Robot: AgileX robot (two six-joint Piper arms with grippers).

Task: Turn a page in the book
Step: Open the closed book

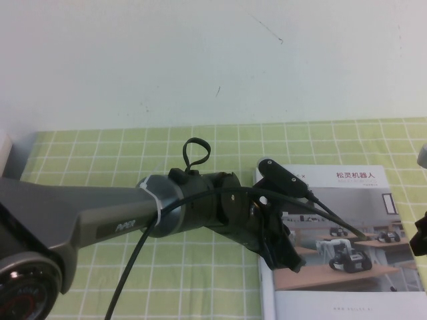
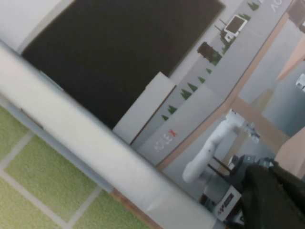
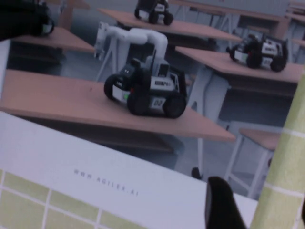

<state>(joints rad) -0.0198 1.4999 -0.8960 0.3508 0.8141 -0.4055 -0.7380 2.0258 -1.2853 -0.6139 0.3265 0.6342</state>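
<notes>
The book (image 1: 353,200) lies closed on the green checked cloth at the right, its white cover up, with a Chinese title and a photo of small robots on wooden desks. The page is hidden under the cover. My left gripper (image 1: 285,257) reaches across from the left and rests on the cover near the book's left edge. In the left wrist view (image 2: 274,200) its fingers form one dark mass on the cover photo (image 2: 205,109). My right gripper (image 1: 420,237) is at the book's right edge. In the right wrist view (image 3: 259,210) it is open, astride the cover's edge (image 3: 95,105).
The green checked tablecloth (image 1: 200,280) covers the table up to a white wall (image 1: 200,60) at the back. My left arm (image 1: 120,220) and its black cables (image 1: 133,267) stretch across the left and middle of the table. A white object (image 1: 5,153) sits at the far left edge.
</notes>
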